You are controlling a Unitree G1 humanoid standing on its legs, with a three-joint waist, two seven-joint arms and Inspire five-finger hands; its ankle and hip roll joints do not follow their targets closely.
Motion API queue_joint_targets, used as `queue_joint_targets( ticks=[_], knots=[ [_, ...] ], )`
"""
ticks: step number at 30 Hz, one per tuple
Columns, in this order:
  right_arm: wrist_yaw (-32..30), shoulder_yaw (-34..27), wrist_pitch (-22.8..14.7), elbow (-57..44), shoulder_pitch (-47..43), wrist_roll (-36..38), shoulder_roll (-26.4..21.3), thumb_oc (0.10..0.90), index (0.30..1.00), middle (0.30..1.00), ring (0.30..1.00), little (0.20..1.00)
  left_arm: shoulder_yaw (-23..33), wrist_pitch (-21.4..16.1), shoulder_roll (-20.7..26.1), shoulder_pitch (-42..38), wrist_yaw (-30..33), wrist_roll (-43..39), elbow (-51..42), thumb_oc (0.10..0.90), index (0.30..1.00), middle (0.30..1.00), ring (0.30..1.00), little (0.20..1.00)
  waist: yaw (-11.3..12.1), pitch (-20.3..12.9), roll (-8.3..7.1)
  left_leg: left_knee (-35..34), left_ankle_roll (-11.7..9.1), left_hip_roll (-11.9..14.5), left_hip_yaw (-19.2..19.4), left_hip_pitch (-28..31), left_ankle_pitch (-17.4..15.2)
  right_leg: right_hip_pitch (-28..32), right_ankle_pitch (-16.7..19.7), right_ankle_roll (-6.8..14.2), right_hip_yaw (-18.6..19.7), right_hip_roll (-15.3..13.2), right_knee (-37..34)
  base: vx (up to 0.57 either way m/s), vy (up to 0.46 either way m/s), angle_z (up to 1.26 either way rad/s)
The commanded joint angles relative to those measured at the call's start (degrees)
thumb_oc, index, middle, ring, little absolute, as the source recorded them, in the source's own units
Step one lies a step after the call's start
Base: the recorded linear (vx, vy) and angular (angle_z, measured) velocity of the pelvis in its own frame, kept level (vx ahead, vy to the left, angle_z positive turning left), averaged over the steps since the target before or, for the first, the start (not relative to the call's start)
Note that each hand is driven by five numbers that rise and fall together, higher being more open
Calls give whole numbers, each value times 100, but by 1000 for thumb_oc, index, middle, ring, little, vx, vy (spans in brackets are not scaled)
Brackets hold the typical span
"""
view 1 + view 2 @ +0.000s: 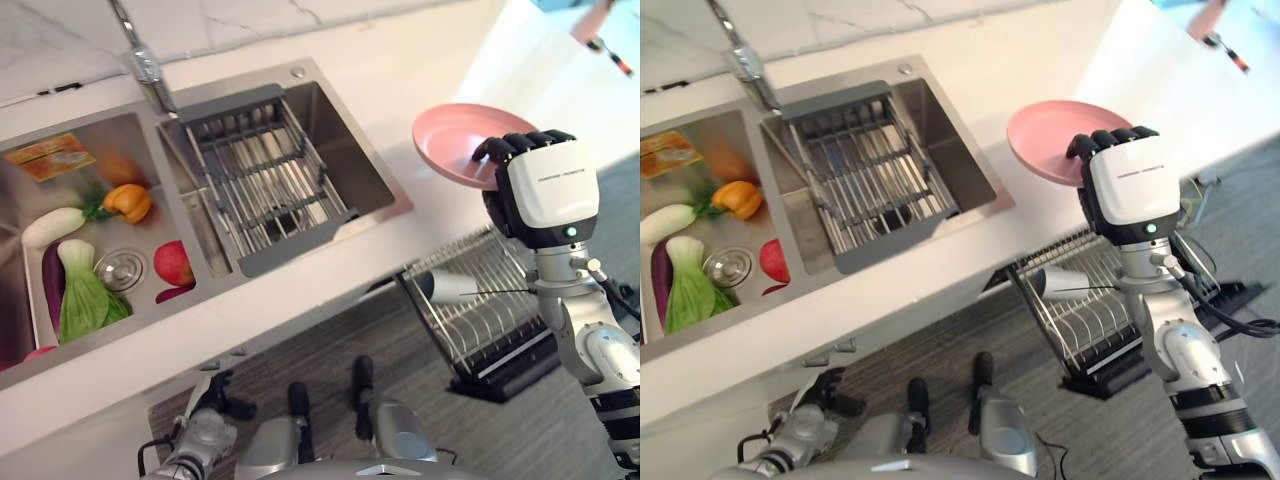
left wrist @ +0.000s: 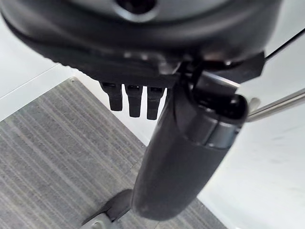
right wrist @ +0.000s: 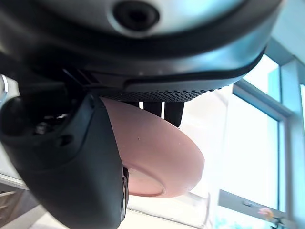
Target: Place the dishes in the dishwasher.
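A pale bench (image 1: pixel 330 290) runs across the scene, and sunk into it is a steel double sink (image 1: pixel 330 130). Its right basin carries a grey drying rack (image 1: pixel 262 180) laid across the top, while the left basin holds vegetables and fruit: a green bok choy (image 1: pixel 82 292), a white radish (image 1: pixel 52 225), an orange pepper (image 1: pixel 130 201) and a red apple (image 1: pixel 173 262), all around the drain. Below the bench's front edge, to the right, the dishwasher's wire rack (image 1: pixel 490 320) stands pulled out over the grey striped floor (image 1: pixel 320 350). Above the bench top, to the right of the sink, the right hand (image 1: pixel 530 165) holds a pink plate (image 1: pixel 455 140) in the air, tilted, with the fingers (image 1: pixel 1110 140) curled over its rim and the thumb under it; the right wrist view shows the plate (image 3: pixel 162 162) clamped between thumb and fingers. The left hand (image 1: pixel 205 420) hangs low by the cabinet front below the sink, its fingers (image 2: pixel 134 98) straight and apart from the thumb, holding nothing.
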Motion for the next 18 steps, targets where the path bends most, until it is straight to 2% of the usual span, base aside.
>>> queue_joint_targets(
  ticks=[1, 4, 5, 7, 10, 12, 18],
  knots=[
    [-408, -882, 152, -876, -341, -111, -285, 400, 300, 300, 300, 300, -334, 138, -9, 579, -45, 39, 261, 800, 900, 900, 900, 900, 334, -736, -164, -162, -664, 157, -441, 21, -136, 98, -582, -350, 779, 224, 465, -134, 11, 13],
    [-453, -947, 137, -917, -157, 0, -141, 400, 300, 300, 300, 300, -347, 113, -92, 623, 0, 102, 210, 800, 900, 900, 900, 900, 434, -848, -249, -238, -717, 140, -184, -43, -134, 400, -497, -312, 621, 47, -363, -81, -83, -22],
    [-445, -904, 148, -789, -86, 5, -162, 400, 300, 300, 300, 300, -271, 83, -117, 619, 6, 8, 187, 800, 900, 900, 900, 900, 500, -870, -287, -263, -742, 223, -15, -124, -116, 456, -295, -262, 656, -14, -931, -111, -151, -60],
    [-401, -877, 175, -609, 51, -1, -200, 400, 300, 300, 300, 300, -206, 80, -148, 624, 17, -53, 221, 800, 900, 900, 900, 900, 516, -878, -315, -219, -761, 289, 96, -170, -111, 557, -167, -247, 783, 18, -1278, -43, -156, -71],
    [-391, -941, 136, -520, 324, 113, -85, 400, 300, 300, 300, 300, -112, 83, -205, 653, 4, -167, 275, 800, 900, 900, 900, 900, 506, -841, -322, -194, -781, 313, 67, -128, -104, 640, -174, -316, 867, 65, -1304, 0, -88, -20],
    [-445, -910, 30, -467, 605, 501, 265, 400, 300, 300, 300, 300, 168, 83, -311, 605, 75, -689, 290, 800, 900, 900, 900, 900, 439, -721, -259, -219, -842, 379, -19, -125, -45, 596, -202, -403, 798, 140, -1273, -66, -155, -3],
    [-356, -792, -20, -158, 683, 735, 274, 400, 300, 300, 300, 300, 137, 72, -303, 420, 53, -912, 147, 800, 900, 900, 900, 900, 351, -273, -90, -120, -943, 498, -222, -431, 88, 350, -221, -538, 699, 263, -1196, -105, -86, 6]
  ],
)
